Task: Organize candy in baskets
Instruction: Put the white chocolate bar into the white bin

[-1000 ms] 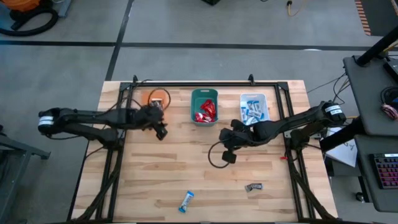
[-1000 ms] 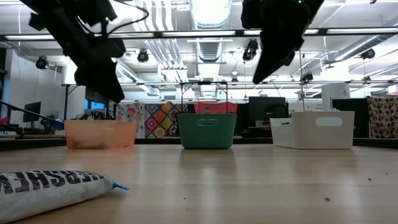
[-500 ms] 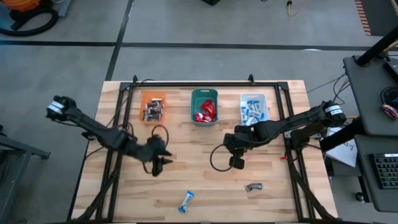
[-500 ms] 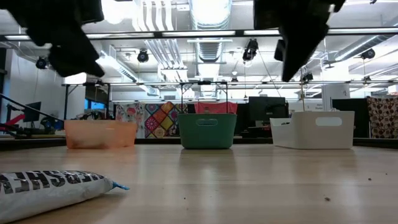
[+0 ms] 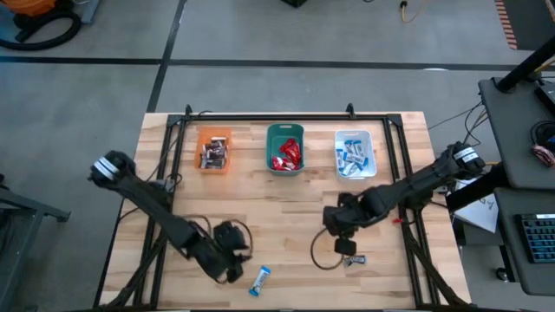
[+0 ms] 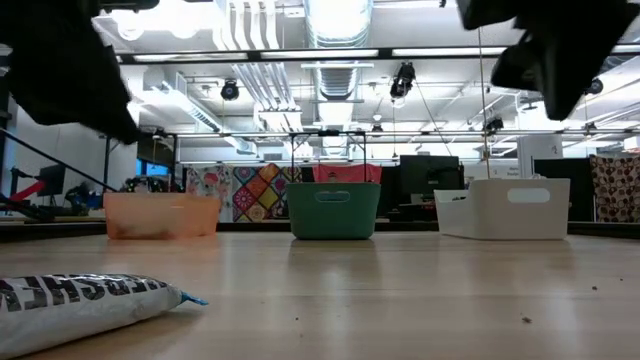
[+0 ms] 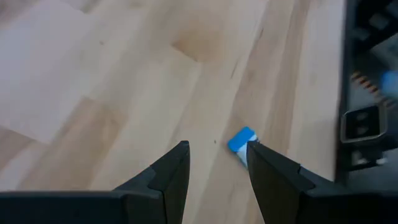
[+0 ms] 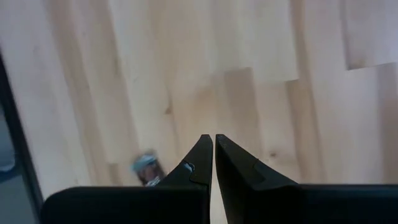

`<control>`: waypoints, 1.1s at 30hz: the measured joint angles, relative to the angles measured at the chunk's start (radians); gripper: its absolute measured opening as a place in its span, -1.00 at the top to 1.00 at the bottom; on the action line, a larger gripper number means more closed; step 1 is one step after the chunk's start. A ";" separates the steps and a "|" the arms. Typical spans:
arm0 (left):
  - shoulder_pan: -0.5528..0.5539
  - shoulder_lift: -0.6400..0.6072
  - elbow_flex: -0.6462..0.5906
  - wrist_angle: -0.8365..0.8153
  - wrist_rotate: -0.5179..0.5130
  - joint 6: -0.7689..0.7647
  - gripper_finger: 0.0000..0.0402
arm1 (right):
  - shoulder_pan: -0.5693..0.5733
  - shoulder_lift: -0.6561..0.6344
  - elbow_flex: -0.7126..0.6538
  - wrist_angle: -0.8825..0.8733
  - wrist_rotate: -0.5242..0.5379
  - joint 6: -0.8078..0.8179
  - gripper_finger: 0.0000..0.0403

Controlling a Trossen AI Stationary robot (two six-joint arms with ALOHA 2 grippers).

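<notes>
Three baskets stand in a row at the far side: orange (image 5: 213, 149), teal (image 5: 285, 147) and whitish (image 5: 355, 152), each with candy inside. A blue-and-white candy bar (image 5: 260, 279) lies flat near the table's front edge. My left gripper (image 5: 234, 270) hovers just left of it, open; in the wrist view the bar's blue end (image 7: 241, 140) shows just past the fingertips (image 7: 217, 152). A dark grey candy (image 5: 353, 259) lies flat at the near right. My right gripper (image 5: 346, 248) hangs just above and beside it, shut (image 8: 214, 142) and holding nothing.
A black metal frame (image 5: 260, 117) runs along the table's far edge and down both sides. Bare wood lies between the baskets and the two loose candies. In the low view the blue-and-white bar (image 6: 85, 300) lies close at the left.
My left gripper has swung from over the orange basket toward the table's near edge and a little to the right, ending beside the blue-and-white bar, still open. My right gripper has moved toward the near edge and tipped further downward, staying shut. The candies have not moved.
</notes>
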 joint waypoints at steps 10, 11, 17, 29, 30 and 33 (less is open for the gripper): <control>-0.090 0.311 0.313 -0.255 -0.073 -0.077 0.18 | 0.118 0.000 0.000 0.004 0.012 0.052 0.94; -0.097 0.332 0.338 -0.272 -0.076 -0.078 0.15 | 0.127 0.000 0.000 0.006 0.017 0.058 0.94; -0.128 0.434 0.446 -0.353 -0.142 -0.088 -0.08 | 0.149 0.000 0.000 0.008 0.043 0.081 0.94; -0.150 0.499 0.477 -0.346 -0.147 -0.091 -0.24 | 0.152 0.000 -0.001 0.007 0.043 0.102 0.94; -0.155 0.498 0.476 -0.346 -0.138 -0.088 -0.23 | 0.152 0.000 -0.001 0.006 0.043 0.101 0.94; -0.165 0.493 0.483 -0.327 -0.129 -0.087 -0.20 | 0.152 0.000 -0.001 0.006 0.043 0.101 0.94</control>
